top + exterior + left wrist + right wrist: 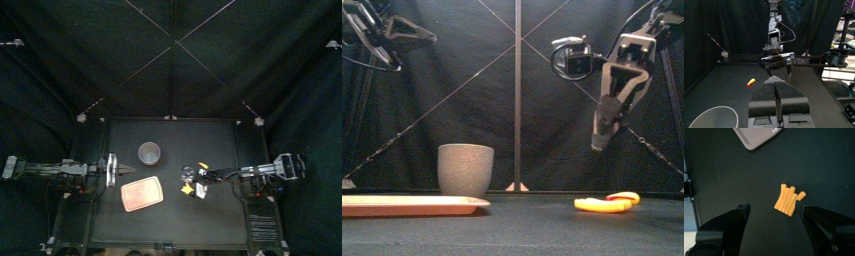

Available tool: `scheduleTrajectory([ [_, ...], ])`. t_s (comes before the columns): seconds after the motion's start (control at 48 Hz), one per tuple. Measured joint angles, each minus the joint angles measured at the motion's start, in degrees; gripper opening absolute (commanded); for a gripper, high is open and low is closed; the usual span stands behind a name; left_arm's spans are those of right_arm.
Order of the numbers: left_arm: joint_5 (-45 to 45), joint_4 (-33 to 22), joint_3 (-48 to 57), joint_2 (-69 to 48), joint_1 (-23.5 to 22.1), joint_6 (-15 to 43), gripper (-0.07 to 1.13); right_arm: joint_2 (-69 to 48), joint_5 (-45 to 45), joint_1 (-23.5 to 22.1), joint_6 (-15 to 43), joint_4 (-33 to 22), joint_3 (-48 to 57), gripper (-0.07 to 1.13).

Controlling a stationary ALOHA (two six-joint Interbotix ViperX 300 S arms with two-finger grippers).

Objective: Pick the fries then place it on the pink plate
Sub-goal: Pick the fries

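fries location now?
Front view: the fries lie on the table at right, below the open right gripper, well right of the pink tray.

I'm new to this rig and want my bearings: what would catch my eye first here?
The yellow-orange fries lie on the black table, right of the middle. The right gripper hangs above them with its jaws open. The flat pink plate lies empty to their left with the tall grey cup behind it, and the left gripper rests at the table's left side.
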Motion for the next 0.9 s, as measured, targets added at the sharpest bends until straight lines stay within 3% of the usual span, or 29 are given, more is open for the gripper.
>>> scheduleTrajectory([
  [0.208,0.1,0.0,0.0,0.1,0.0,0.0,0.01,3.3,7.5,-3.4,6.9,-3.6,-3.1,1.01],
  [0.458,0.1,0.0,0.4,0.1,1.2,0.0,0.01,4.7,13.1,-3.8,27.6,-16.3,-3.8,1.01],
  [0.542,0.1,0.0,0.7,0.1,1.8,0.0,0.01,5.1,13.4,-1.7,35.6,-21.6,-4.1,1.01],
  [0.75,0.0,0.0,1.1,0.1,2.8,0.0,0.01,7.3,12.1,4.1,48.5,-29.6,-4.6,1.01],
  [0.896,0.1,0.0,1.1,0.1,3.3,0.0,0.01,10.0,9.8,5.8,52.1,-30.8,-5.1,1.01],
])
